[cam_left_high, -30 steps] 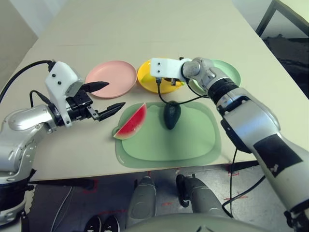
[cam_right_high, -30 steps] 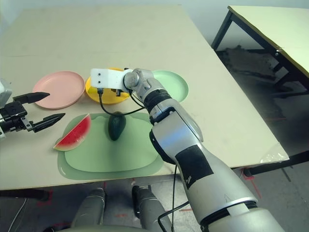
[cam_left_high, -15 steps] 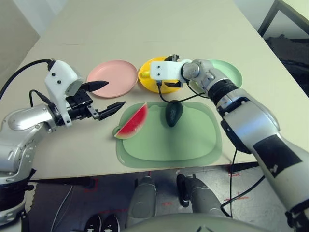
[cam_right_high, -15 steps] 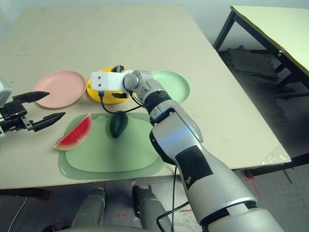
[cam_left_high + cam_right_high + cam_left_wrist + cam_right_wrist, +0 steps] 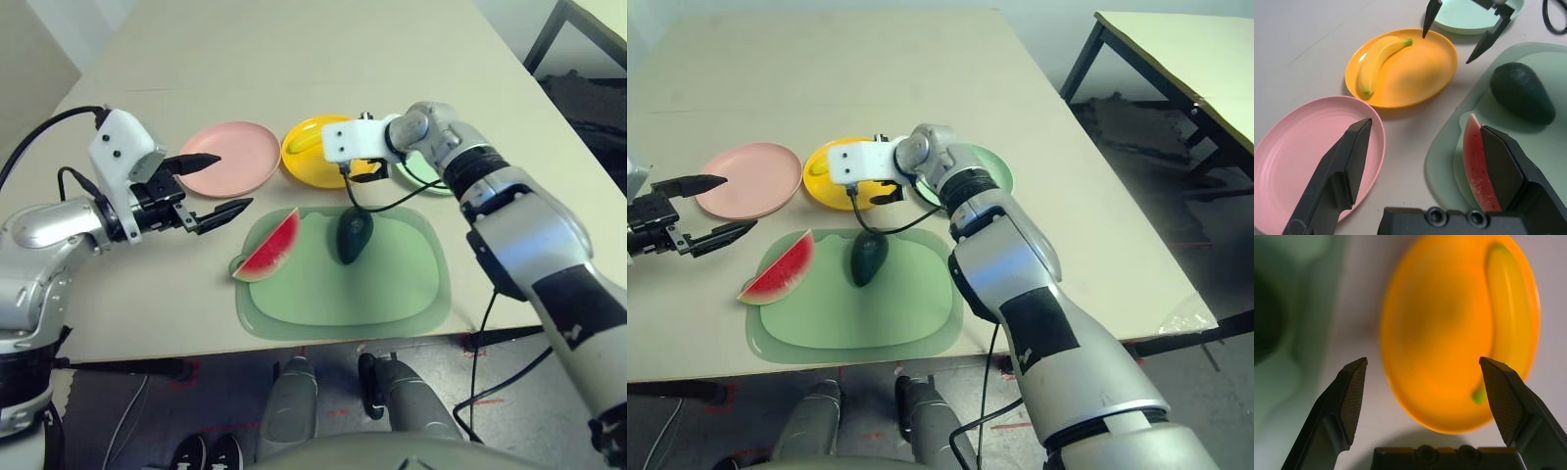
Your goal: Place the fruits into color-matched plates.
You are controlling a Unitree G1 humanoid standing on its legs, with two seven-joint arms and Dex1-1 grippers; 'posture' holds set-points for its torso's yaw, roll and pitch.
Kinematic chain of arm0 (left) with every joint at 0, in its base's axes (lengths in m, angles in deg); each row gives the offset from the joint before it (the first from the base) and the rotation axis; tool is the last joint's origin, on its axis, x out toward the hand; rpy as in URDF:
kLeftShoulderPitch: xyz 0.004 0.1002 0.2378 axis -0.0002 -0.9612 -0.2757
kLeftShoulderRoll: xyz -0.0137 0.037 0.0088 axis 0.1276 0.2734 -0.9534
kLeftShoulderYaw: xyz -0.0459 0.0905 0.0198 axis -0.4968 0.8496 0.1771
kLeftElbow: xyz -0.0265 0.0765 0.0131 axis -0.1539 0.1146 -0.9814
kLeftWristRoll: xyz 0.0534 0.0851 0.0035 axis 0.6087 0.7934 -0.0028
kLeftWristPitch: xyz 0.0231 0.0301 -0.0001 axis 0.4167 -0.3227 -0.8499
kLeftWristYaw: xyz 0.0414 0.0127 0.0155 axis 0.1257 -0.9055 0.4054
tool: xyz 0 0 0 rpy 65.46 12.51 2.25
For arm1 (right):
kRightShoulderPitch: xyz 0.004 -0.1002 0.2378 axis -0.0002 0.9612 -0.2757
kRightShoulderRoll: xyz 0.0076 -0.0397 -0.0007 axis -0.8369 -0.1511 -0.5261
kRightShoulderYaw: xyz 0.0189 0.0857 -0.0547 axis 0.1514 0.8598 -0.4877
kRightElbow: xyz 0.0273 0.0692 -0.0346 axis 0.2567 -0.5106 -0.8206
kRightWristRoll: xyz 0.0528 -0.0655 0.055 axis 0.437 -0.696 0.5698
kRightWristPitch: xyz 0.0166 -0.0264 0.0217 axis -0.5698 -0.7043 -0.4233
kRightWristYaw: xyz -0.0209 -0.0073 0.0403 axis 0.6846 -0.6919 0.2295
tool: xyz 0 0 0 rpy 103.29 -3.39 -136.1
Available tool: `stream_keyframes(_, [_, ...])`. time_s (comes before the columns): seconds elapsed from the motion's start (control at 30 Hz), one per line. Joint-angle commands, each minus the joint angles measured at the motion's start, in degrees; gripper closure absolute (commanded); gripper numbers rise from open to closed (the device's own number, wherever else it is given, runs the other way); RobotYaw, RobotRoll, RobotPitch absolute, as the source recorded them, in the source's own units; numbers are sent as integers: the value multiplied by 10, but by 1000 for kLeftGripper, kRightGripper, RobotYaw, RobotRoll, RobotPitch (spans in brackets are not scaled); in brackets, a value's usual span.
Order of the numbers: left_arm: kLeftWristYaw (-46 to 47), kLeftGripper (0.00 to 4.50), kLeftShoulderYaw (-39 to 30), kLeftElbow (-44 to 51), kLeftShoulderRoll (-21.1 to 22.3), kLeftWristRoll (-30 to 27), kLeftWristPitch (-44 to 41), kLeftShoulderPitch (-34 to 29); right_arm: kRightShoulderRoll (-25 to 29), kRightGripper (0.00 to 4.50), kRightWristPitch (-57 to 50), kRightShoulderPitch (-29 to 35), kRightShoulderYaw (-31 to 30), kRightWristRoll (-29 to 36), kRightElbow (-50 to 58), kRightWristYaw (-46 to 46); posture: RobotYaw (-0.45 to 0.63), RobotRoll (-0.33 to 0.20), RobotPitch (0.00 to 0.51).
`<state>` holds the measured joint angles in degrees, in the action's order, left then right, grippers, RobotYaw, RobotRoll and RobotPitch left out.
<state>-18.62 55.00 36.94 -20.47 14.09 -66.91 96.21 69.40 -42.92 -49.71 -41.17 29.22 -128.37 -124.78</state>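
The yellow banana [image 5: 305, 141] lies in the yellow plate [image 5: 315, 166]. My right gripper [image 5: 1445, 48] hangs open just past that plate's near right rim, between it and the mint green plate [image 5: 991, 168], holding nothing. The pink plate [image 5: 233, 157] stands bare to the left. On the pale green mat [image 5: 382, 284], the red watermelon wedge [image 5: 268, 247] rests at the left edge and the dark green avocado [image 5: 353, 235] near the middle. My left gripper [image 5: 233, 180] is open above the table between the pink plate and the watermelon, apart from both.
A black cable [image 5: 387, 201] trails from my right wrist across the mat's far edge, beside the avocado. Bare tabletop [image 5: 294, 59] stretches beyond the plates. The table's right edge [image 5: 1117, 225] drops to the floor, where a second table [image 5: 1176, 49] stands.
My right gripper has opened, left the banana in the yellow plate and drawn back to the right. My left gripper has shifted slightly toward the pink plate.
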Motion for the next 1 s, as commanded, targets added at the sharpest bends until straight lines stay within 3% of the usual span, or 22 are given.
stream_keyframes(0.03, [-29,0,17,-15,11,8,15,9,10,30,6,-14,16,34,41,-70,96,0,173])
stream_keyframes(0.2, [-89,0,22,-27,22,-8,28,25,45,30,36,19,0,60,131,-191,89,0,170])
stream_keyframes(0.37, [-144,0,23,-27,32,-29,28,33,83,30,0,86,-22,118,278,-282,83,0,170])
stream_keyframes(0.67, [-184,0,33,-20,50,-39,9,33,98,30,-41,170,-60,163,447,-282,76,0,169])
stream_keyframes(1.0, [-187,0,24,9,50,-50,-1,13,68,30,-3,166,-82,115,406,-212,93,0,169])
